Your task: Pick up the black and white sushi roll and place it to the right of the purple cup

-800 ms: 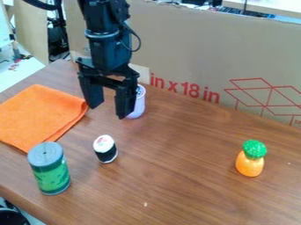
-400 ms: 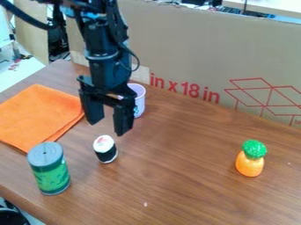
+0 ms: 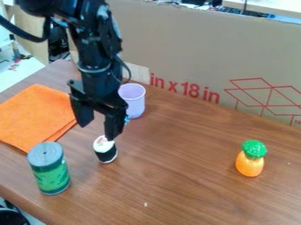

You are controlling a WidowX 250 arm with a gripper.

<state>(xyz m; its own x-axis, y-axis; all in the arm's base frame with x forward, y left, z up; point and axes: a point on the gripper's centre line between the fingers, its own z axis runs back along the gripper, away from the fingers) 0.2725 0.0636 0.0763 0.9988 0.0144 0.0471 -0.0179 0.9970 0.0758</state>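
Black gripper (image 3: pixel 98 129) is seen with fingers spread above a small black-and-white sushi roll (image 3: pixel 106 150) on a wooden table.

The two fingers are parted, with nothing pinched between them; the upper end of the roll is partly overlapped by one fingertip in the camera view, though whether they touch cannot be told. The roll is set upright between a green can with a gray lid (image 3: pixel 49 168) and a lilac cup (image 3: pixel 133 101), which is placed behind the gripper. An orange cloth (image 3: pixel 36 115) is spread at the table's left, and a toy pineapple (image 3: pixel 250 158) is stood at the right, well apart, before a cardboard panel (image 3: pixel 194 48).
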